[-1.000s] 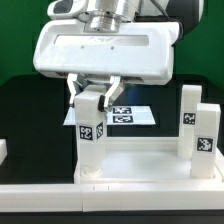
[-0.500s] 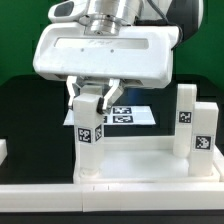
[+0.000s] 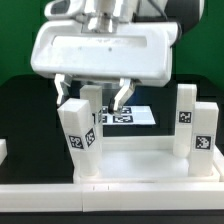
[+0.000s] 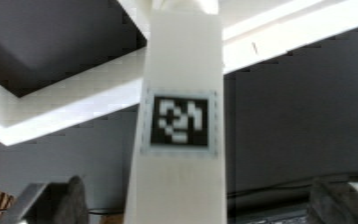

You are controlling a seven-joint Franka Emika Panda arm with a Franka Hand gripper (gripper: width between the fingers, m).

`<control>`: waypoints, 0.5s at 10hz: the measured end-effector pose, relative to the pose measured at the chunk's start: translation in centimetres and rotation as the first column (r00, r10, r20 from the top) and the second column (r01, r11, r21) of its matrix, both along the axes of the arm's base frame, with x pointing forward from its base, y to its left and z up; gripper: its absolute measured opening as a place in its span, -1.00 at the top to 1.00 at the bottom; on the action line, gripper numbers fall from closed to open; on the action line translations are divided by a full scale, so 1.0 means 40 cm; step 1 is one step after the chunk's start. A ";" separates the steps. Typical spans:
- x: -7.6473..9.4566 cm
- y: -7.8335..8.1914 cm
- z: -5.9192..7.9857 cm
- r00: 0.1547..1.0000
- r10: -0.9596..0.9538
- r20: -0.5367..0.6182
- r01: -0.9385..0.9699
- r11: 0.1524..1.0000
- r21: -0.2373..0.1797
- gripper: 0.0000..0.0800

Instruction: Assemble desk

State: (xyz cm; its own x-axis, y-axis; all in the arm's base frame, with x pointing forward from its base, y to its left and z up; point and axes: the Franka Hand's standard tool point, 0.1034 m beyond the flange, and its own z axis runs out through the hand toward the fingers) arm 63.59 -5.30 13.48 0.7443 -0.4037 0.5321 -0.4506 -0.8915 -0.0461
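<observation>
Since half a second ago the gripper (image 3: 92, 96) has opened, its fingers (image 3: 122, 94) now spread wide and clear of the leg (image 3: 79, 140) they were clamped on; it holds nothing. That leg stands in the desk top (image 3: 140, 163) at the corner nearest the exterior view's left, leaning slightly, tag facing the camera. Two more legs (image 3: 186, 115) (image 3: 204, 140) stand upright at the top's corners on the exterior view's right. The desk top lies along the table's (image 3: 20, 110) near edge. The marker board (image 3: 135, 116) lies flat behind it. Wrist view: the freed leg (image 4: 179, 120) fills the middle, dark fingertips (image 4: 60, 205) apart either side.
</observation>
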 end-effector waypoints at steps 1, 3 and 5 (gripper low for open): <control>0.004 -0.005 0.000 0.996 -0.007 -0.086 0.012 0.999 0.049 -0.62; 0.019 -0.034 0.011 0.973 -0.014 -0.229 0.045 0.990 0.131 -0.62; 0.014 -0.053 0.012 0.924 -0.006 -0.381 0.089 0.976 0.201 -0.62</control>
